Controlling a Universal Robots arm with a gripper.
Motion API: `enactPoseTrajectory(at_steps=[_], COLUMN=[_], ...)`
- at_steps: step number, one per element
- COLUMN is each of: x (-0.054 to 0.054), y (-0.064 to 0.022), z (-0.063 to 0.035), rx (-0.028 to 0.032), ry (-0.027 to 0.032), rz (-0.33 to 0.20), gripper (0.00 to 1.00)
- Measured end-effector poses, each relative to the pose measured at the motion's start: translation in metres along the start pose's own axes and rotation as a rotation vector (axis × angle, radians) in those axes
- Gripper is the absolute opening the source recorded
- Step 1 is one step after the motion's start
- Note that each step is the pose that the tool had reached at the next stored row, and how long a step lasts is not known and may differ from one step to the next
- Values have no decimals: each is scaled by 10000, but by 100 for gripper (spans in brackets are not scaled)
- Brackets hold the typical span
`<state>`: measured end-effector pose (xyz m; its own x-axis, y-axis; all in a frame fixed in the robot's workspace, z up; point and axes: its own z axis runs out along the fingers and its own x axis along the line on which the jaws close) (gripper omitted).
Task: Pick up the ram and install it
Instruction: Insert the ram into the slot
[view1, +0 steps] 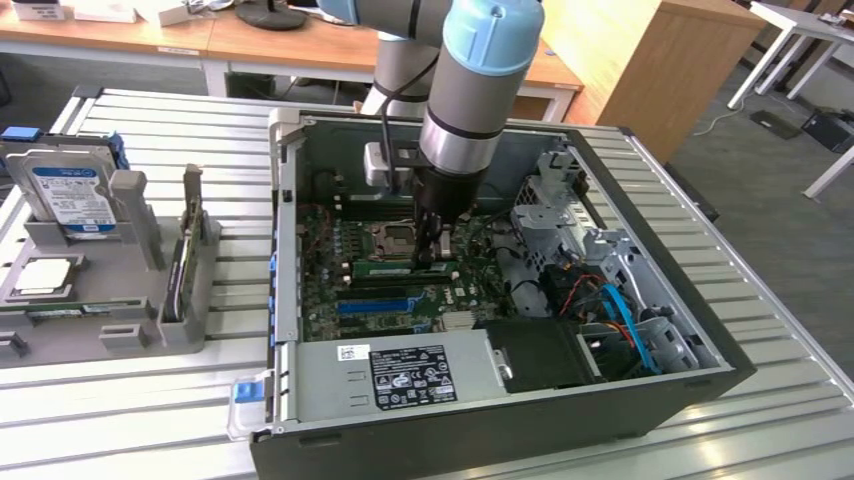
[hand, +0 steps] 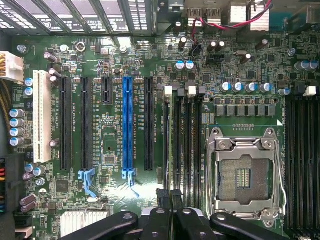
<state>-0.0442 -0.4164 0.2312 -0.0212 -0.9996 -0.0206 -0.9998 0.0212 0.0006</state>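
The ram, a slim green strip with a pale label, lies along a memory slot on the motherboard, just beside the CPU socket. My gripper reaches straight down into the open computer case and pinches the ram near one end. In the wrist view the black fingertips are pressed together over the row of dark memory slots. The gripper is shut on the ram's thin top edge, which runs edge-on away from the fingers. I cannot tell how deep the ram sits in the slot.
A blue expansion slot lies beside the memory slots. The drive cage and cables crowd the exterior view's right, and the power supply is in front. A silver hard drive stands in a grey holder at the left.
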Motion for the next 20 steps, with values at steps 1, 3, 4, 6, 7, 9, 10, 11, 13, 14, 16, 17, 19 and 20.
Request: enactPoseTrajectory(at_steps=[1, 3, 4, 6, 7, 9, 10, 11, 13, 14, 16, 17, 19, 20], x=[0, 0, 0, 0, 0, 0, 0, 0, -2, -2, -3, -3, -3, -3], y=[3, 7, 9, 9, 9, 9, 9, 9, 2, 2, 2, 2, 2, 2], z=[0, 1, 1, 2, 2, 4, 4, 4, 6, 6, 6, 6, 6, 6], rx=[3, 8, 8, 8, 8, 8, 8, 7, -9, -9, -8, -8, -8, -9], ry=[1, -1, -1, 0, 0, -1, 0, 0, 0, 0, -1, 0, 0, 0], rz=[0, -1, -1, 0, 0, 0, -1, 0, 0, 0, 0, 0, 0, 0], gripper=[12, 12, 12, 12, 12, 12, 12, 12, 12, 12, 12, 12, 12, 12])
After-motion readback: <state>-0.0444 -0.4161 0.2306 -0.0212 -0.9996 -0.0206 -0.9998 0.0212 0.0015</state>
